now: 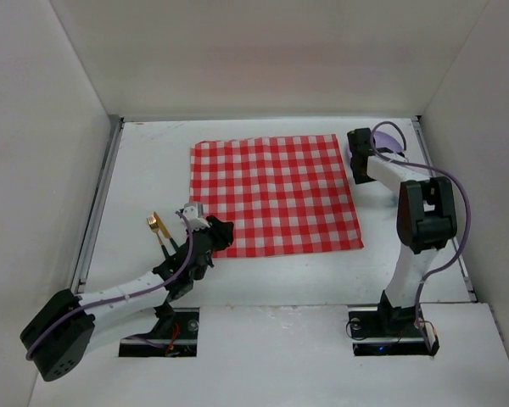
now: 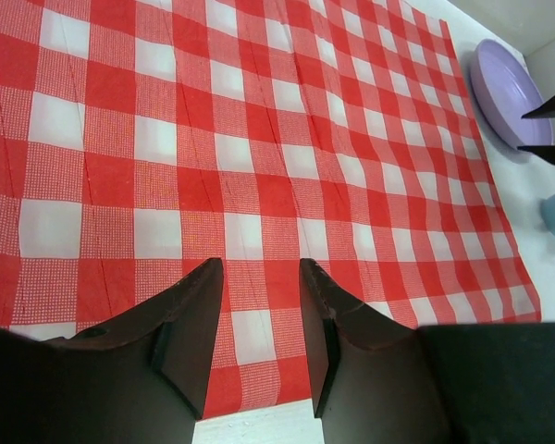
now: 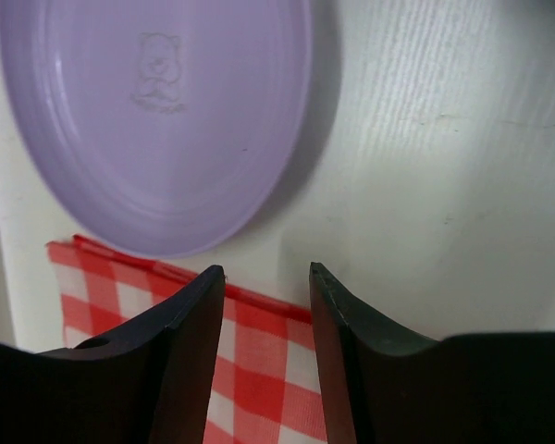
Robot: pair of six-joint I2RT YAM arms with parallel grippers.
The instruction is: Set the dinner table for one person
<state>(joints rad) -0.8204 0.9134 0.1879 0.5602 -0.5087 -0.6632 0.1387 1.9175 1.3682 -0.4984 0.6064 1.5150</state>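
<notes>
Dinner table (image 1: 271,280): cloth (image 1: 276,195) was laid.
Plate (image 3: 157,120), gold utensil (image 1: 159,227) awaited placing; left gripper (image 2: 259,268), right gripper (image 3: 266,270) gaped empty.

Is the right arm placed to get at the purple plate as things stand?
Probably yes. The right gripper is open, just short of the purple plate, with nothing between them; the plate's low rim may be awkward to pinch.

Cloth (image 1: 276,195) mid dinner table (image 1: 144,170), plate (image 3: 157,120) by its far right corner, utensil (image 1: 159,227) left of its near corner
</notes>
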